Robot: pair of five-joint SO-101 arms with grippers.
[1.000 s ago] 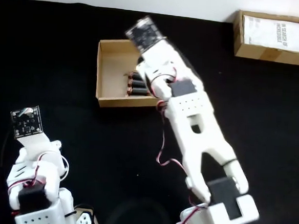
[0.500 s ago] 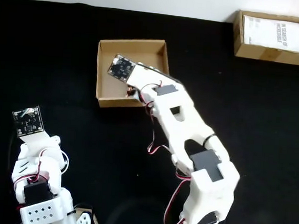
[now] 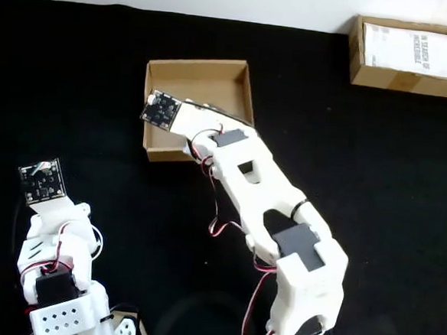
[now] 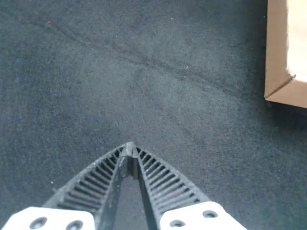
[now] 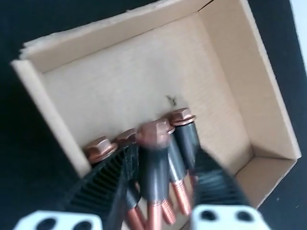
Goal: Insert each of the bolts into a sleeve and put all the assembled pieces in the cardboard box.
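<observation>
Cardboard box: I see a shallow, brown, open-topped box lying flat; from the left wrist I get one corner of it.
Assembled pieces: bunched together on the box floor, roughly parallel, and the end one lies just beside a side wall.
Bolts: copper-coloured with flanged hex heads; I count five heads in a row.
Sleeves: black tubes, one around each shank below the head.
Threaded ends: they stick out of the sleeves.
Blurred piece: it sits over the others, and I cannot tell whether it rests on them.
</observation>
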